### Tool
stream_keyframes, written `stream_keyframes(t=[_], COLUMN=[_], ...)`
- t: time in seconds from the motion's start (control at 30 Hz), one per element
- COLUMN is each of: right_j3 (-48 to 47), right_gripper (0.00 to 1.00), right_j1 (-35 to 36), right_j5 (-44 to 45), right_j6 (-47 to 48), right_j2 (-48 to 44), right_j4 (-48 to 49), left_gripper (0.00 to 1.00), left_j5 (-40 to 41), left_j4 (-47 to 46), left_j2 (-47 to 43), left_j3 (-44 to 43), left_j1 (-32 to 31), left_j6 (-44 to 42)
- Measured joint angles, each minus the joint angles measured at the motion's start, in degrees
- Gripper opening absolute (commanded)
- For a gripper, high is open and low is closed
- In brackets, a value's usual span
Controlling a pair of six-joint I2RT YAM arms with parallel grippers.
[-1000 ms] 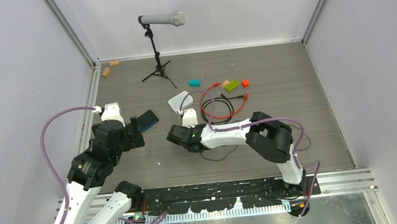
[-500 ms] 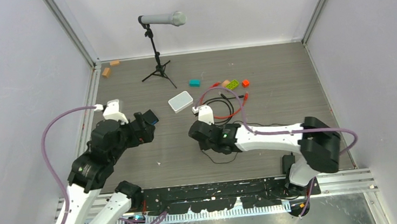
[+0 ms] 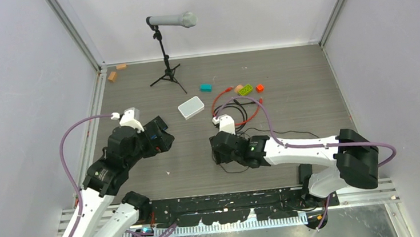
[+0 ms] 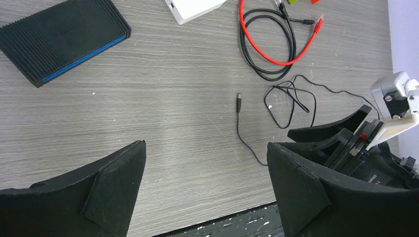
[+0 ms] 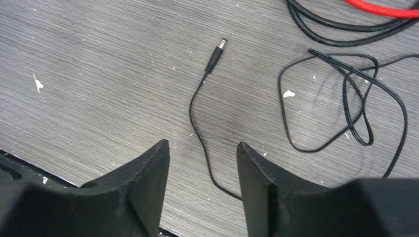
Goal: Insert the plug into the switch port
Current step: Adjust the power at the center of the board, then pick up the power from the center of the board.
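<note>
Left wrist view looks straight down past the left gripper (image 4: 206, 145), whose jaws stand wide apart with only the bare grey wood of the table (image 4: 163, 98) showing between them; it holds nothing. The switch (image 4: 64, 37), a flat black ribbed box, lies flat on the table at upper left, well clear of both fingers. Its blue edge (image 4: 84, 59) is turned toward the camera, though the sockets along it are too small to make out. The plug (image 4: 320, 20) lies on the table just right of the middle, well apart from the switch. It ends a thin black wire; the red cable (image 4: 279, 63) curves in a loop beside a thicker black cable (image 4: 262, 74). A white box (image 4: 195, 7) sits at the top edge, roughly between switch and plug. In the right wrist view, the right gripper (image 5: 202, 145) has its jaws parted and grips nothing. The thin black wire (image 5: 195, 126) lies on the table and runs through the gap, and its barrel connector (image 5: 217, 52) lies beyond the fingertips.
</note>
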State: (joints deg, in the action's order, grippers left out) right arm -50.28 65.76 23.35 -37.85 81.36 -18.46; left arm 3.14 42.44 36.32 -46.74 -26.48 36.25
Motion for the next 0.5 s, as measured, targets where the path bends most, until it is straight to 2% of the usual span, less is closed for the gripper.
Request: stream_keyframes(t=[0.17,0.33,0.5], right_j3=[1.1,1.1,1.7], right_gripper=[0.6,0.63,0.68], right_j1=[0.0,-0.7,-4.6], right_j5=[2.8,7.6,10.3], right_j6=[-4.2,-9.9,-14.8], right_j2=[-1.4,-4.5,-10.6], right_j4=[-3.0,-10.5,-17.7], left_gripper=[0.94,0.94,0.94], left_j5=[0.3,0.3,0.1], left_j4=[0.0,-0.2,-0.8], left_j2=[-0.7,-0.1,0.5], left_j3=[1.2,3.8,4.7], left_j1=[0.0,0.0,0.0], left_j6=[1.1,2.2,2.5])
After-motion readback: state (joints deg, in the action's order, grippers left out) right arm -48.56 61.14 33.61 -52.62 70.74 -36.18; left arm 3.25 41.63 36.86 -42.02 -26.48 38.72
